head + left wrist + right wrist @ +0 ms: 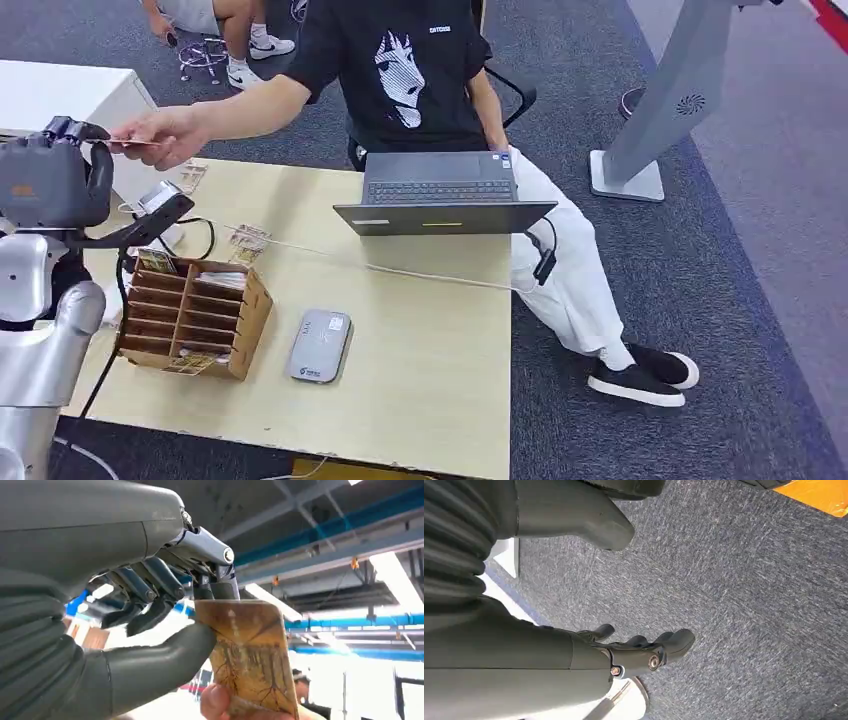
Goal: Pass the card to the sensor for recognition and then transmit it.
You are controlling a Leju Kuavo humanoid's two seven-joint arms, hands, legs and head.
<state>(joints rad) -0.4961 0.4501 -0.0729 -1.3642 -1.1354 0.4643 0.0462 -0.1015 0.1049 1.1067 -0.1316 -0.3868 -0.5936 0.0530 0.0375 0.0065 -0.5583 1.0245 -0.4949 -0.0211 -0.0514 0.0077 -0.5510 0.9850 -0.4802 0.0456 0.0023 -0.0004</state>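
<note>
My left hand point(55, 180) is raised at the table's far left corner. Its thumb and fingers point(220, 582) pinch one end of a brownish patterned card point(250, 655). The card point(130, 142) appears edge-on in the head view. A person's hand point(168, 135) reaches across from the seat behind the table and grips the card's other end, with a thumb point(216, 702) on it. The flat grey sensor pad point(320, 345) lies on the table near the front, apart from the card. My right hand point(644, 652) hangs over grey carpet, fingers apart, holding nothing.
A wooden card rack point(190, 315) with slotted shelves stands left of the sensor. A small white device point(158, 200) with a black cable sits behind it. An open laptop point(440, 200) is at the table's point(430, 340) far edge, the seated person behind it. A grey stand point(650, 110) rises at right.
</note>
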